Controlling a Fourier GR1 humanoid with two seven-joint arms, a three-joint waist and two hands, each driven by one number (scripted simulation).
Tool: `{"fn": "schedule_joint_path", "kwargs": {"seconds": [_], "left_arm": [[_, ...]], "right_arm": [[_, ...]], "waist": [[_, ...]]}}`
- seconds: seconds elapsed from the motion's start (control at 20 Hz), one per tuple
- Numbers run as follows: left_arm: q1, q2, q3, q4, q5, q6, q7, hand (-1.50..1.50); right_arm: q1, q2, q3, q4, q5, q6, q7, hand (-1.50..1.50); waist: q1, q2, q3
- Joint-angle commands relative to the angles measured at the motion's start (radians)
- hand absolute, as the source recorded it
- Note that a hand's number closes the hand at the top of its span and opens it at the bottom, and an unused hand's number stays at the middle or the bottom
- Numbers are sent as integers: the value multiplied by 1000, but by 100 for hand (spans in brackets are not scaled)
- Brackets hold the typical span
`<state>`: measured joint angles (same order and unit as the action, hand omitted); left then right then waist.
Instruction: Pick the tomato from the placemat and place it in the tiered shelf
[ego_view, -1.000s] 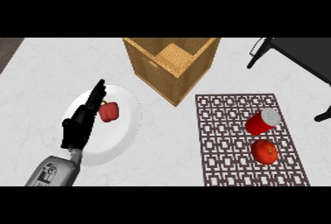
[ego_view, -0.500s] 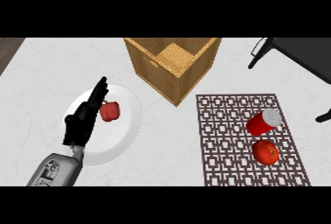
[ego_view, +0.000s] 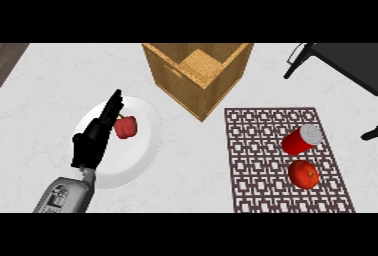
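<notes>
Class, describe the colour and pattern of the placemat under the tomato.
The placemat is dark brown with an openwork lattice of small squares, showing in the head view.

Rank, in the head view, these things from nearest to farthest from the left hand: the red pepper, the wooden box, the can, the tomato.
From the left hand:
1. Red pepper, on the white plate, just right of the fingers.
2. Wooden box, up and right.
3. Can and tomato, both on the placemat at far right: too close to call.

Round red tomato (ego_view: 303, 174) on a brown lattice placemat (ego_view: 255, 165), red can (ego_view: 301, 140) standing just above it, wooden box beyond, left hand (ego_view: 96, 137) with straight fingers over a white plate (ego_view: 140, 155) beside a red pepper (ego_view: 125, 127)
</notes>
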<state>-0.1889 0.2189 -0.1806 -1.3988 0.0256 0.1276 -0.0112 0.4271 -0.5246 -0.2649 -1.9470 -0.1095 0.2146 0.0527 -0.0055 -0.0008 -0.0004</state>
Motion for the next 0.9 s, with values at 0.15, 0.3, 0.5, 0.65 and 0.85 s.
{"fn": "schedule_joint_path", "kwargs": {"seconds": [0.15,0.3,0.5,0.65,0.85], "left_arm": [[0,-52,11,-1,-63,3,7,0],[-7,-60,34,-24,-43,-24,42,0],[-15,-89,42,18,-98,-6,11,0],[45,-54,61,-97,-78,-50,68,0],[-25,-65,87,-23,-87,-72,59,0]], "right_arm": [[-22,130,24,-37,111,25,58,-150],[-45,158,34,-52,148,37,98,-150],[-97,185,15,5,189,70,80,-150],[-59,199,-5,-33,212,103,86,-150],[-97,242,40,38,302,92,67,-150]], "waist": [[2,0,0],[2,0,0],[1,0,0],[3,0,0],[2,1,0]]}}
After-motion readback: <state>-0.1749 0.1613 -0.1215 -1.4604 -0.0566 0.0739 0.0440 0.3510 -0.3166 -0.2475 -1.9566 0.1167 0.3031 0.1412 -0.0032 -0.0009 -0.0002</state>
